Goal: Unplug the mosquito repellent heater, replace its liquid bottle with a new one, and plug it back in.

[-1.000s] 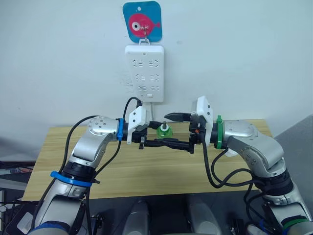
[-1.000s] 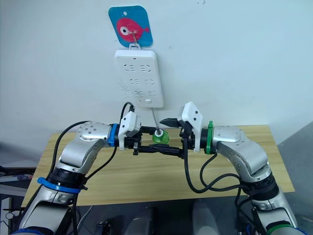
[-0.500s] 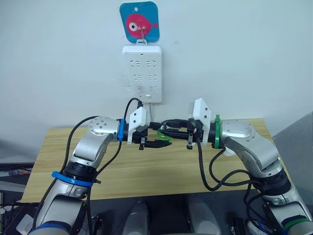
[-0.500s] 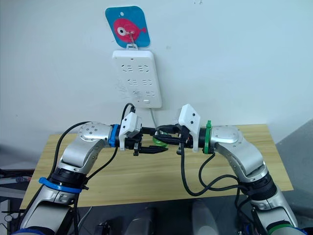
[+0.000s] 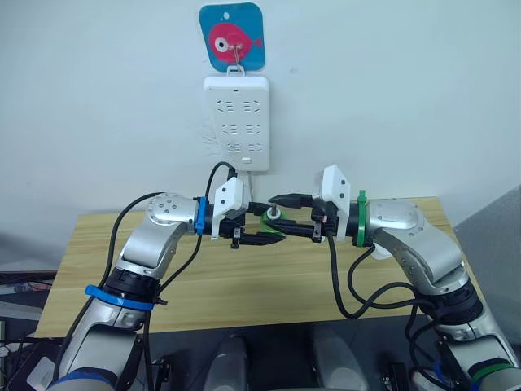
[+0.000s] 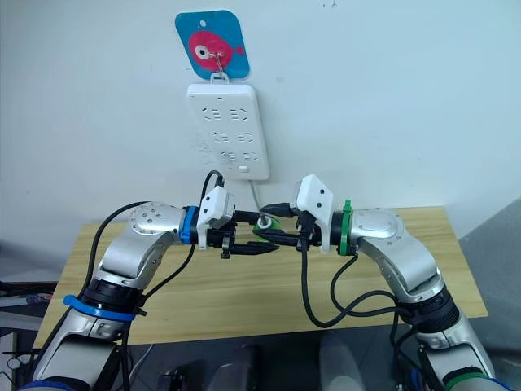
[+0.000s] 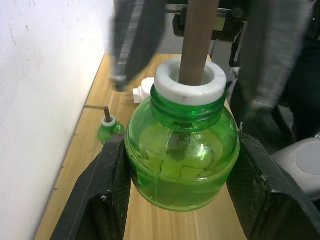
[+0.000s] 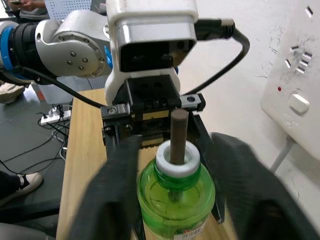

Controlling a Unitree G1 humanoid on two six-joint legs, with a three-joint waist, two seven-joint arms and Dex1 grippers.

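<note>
My left hand [image 7: 182, 200] is clenching the new bottle [image 7: 182, 165]. My right hand [image 8: 176, 150] is opening again around its neck. The cap seems off.

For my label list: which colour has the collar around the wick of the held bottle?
White collar, on the green bottle; clearest in the left wrist view.

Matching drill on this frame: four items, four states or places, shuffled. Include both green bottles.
Items:
1. thick-wick green bottle
2. thin-wick green bottle
3. power strip
4. right gripper

States or places:
a. standing on the table by the wall
b. open, one finger on either side of a bottle's neck
c. clamped in the left gripper
d. hanging on the wall under the fish hook

Pairs: 1-c, 2-a, 3-d, 4-b
</note>
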